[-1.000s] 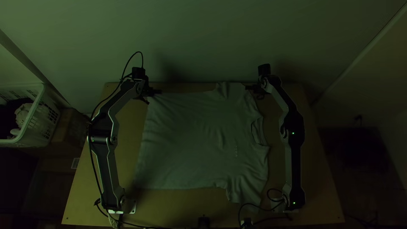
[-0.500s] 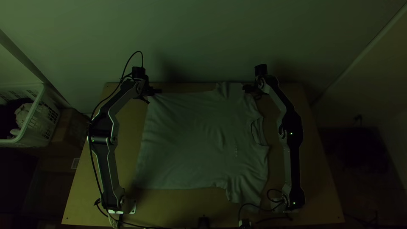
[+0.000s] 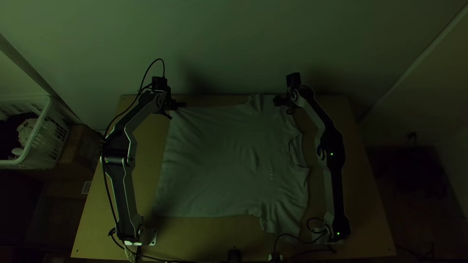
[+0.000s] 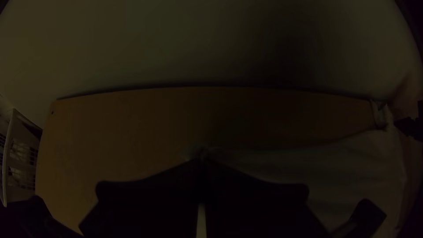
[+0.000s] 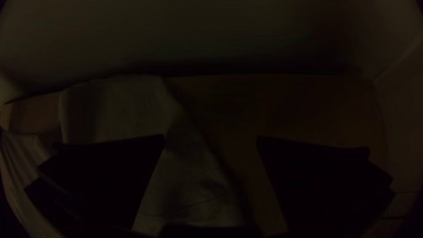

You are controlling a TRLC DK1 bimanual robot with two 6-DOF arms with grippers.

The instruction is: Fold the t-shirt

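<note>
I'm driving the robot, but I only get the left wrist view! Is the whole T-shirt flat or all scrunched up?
Observer: In the top view the T-shirt lies spread on the table, with some wrinkles, not folded.
Operator: Cool! Which way does the neck hole point?
Observer: The collar is on the side toward the right arm.
Operator: And are the right gripper's fingers open or closed?
Observer: Open. In the right wrist view they stand wide apart.
</note>
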